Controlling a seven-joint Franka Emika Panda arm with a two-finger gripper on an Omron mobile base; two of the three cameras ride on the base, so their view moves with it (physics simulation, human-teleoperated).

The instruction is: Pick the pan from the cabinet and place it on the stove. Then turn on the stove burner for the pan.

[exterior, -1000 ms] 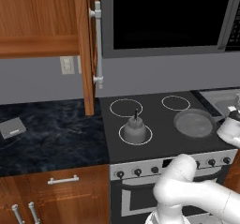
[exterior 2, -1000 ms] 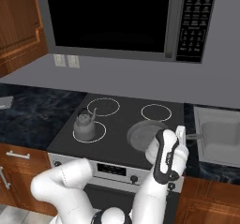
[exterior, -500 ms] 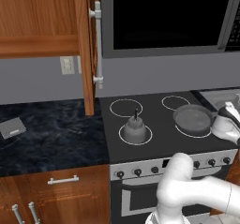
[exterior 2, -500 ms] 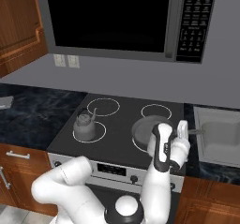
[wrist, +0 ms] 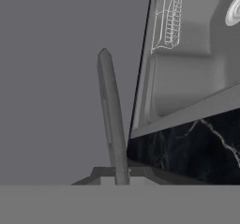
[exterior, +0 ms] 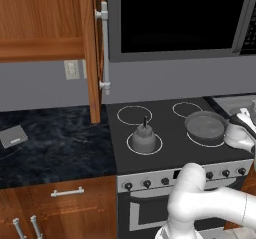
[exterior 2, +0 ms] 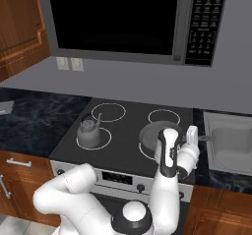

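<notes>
The dark-grey pan [exterior: 205, 126] sits at the stove's [exterior: 167, 130] front right, over a white-ringed stove burner [exterior: 208, 145]. My gripper [exterior: 234, 121] is at the pan's right side, shut on its thin handle. From the right base view the pan [exterior 2: 150, 134] is partly hidden behind my wrist, and the gripper [exterior 2: 193, 139] holds the handle toward the sink. In the hand view the grey handle [wrist: 110, 115] rises from between my gripper's [wrist: 123, 176] tips. The cabinet [exterior: 45, 28] stands open at upper left, its door [exterior: 93, 53] swung out.
A grey kettle [exterior: 144, 138] stands on the front left burner. Black knobs [exterior: 210, 175] line the stove's silver front. A microwave [exterior: 175, 18] hangs over the cooktop. A sink [exterior 2: 231, 140] lies right of the stove. A small grey object [exterior: 12, 135] lies on the dark counter.
The pan has shifted slightly back over the front right burner, and my hand has moved with it, still holding the handle.
</notes>
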